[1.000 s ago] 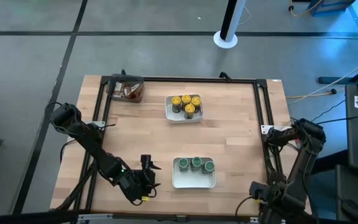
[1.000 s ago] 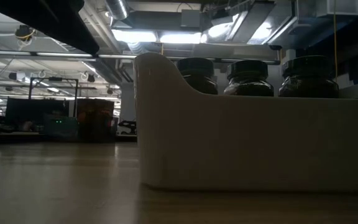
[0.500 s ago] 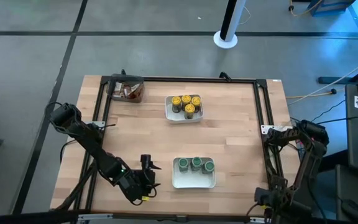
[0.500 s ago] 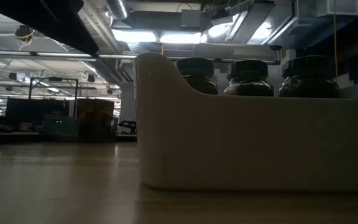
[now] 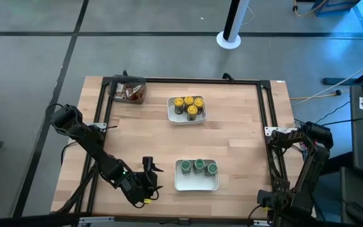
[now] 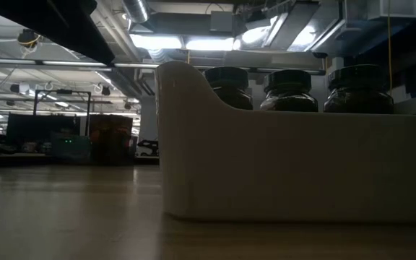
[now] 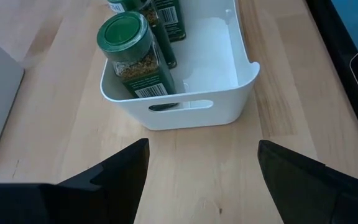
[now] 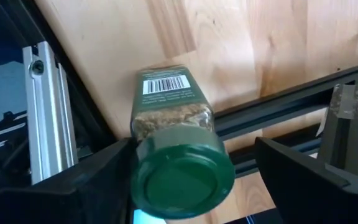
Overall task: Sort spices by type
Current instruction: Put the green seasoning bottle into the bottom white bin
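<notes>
A green-lidded spice jar (image 8: 178, 140) sits between the right gripper's (image 8: 191, 180) two dark fingers in the right wrist view, lid toward the camera and barcode label in plain sight over the wooden table (image 5: 238, 139). The jaws stand wide, one finger at each side of the jar; whether the pads actually bear on it cannot be told. In the high view, that arm is folded at the table's near right corner, by the black frame rail (image 5: 271, 135).

Three more green-lidded jars (image 5: 198, 166) stand upright in the white tray (image 5: 196, 183) at the near side of the table. A group of yellow-lidded jars (image 5: 188, 105) fills a second white tray (image 5: 172, 113) farther back, and brown-orange packets (image 5: 130, 93) lie in the dark bin (image 5: 128, 89) at the far left corner.

The left gripper (image 7: 201, 168) hovers just beside the near tray, spread and empty, facing its handle slot.

The jar looks rigid and light, a clear body partly filled with dried herbs. Its smooth wall and paper label could slip or turn under a loose pinch. The safest hold appears to be across the body just below the lid, where the wider cap would catch the fingers. The lid itself may twist if squeezed.
</notes>
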